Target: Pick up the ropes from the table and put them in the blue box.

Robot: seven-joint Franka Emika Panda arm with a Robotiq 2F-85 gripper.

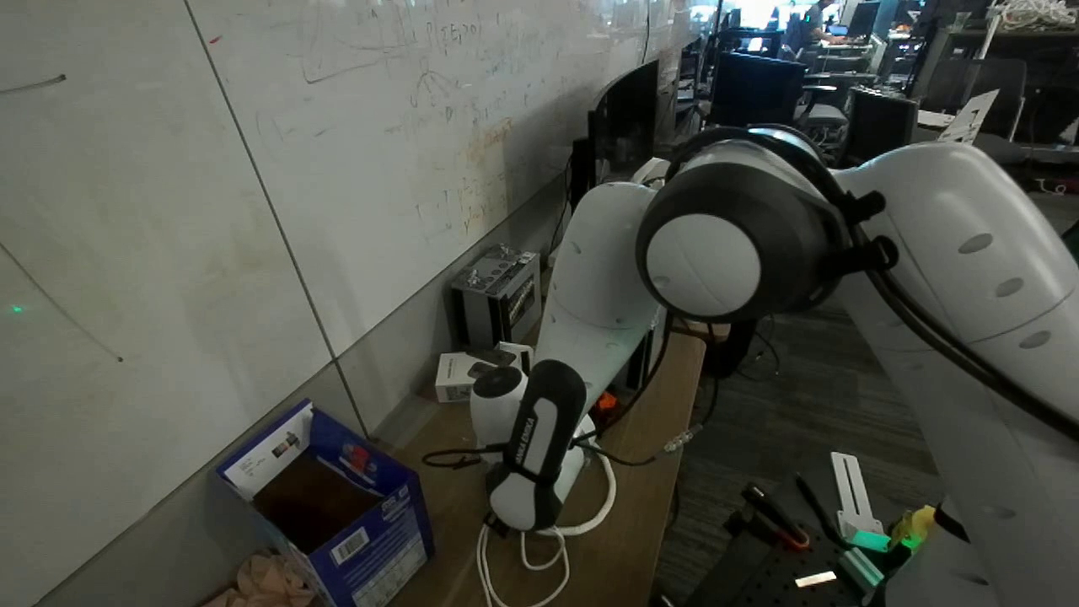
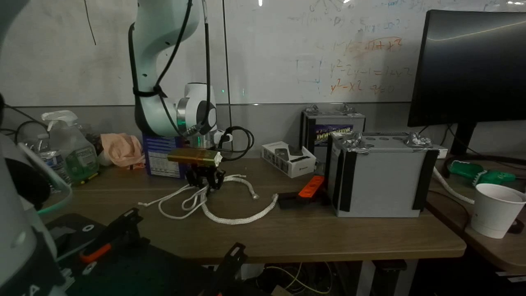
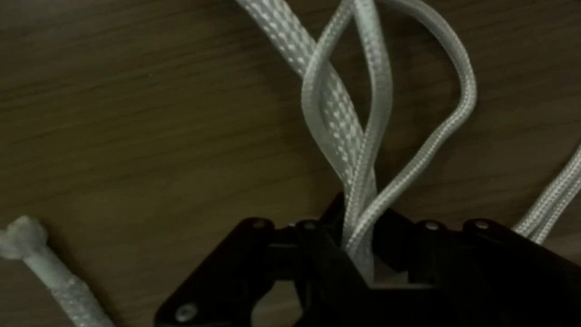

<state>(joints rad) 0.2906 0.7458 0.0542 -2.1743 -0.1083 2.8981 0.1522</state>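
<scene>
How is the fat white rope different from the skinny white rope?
The fat rope is clearly thicker than the skinny rope. The fat rope bends in a wide, open curve, while the skinny rope makes loose loops. Up close, the fat rope's weave looks bold and speckled; the skinny rope's looks finer. Both are white, and the claw pinches both.

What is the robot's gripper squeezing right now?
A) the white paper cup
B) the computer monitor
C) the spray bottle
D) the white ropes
D, because in the wrist view the gripper is closed on the white ropes, with a black finger pressed in on each side of them.
</scene>
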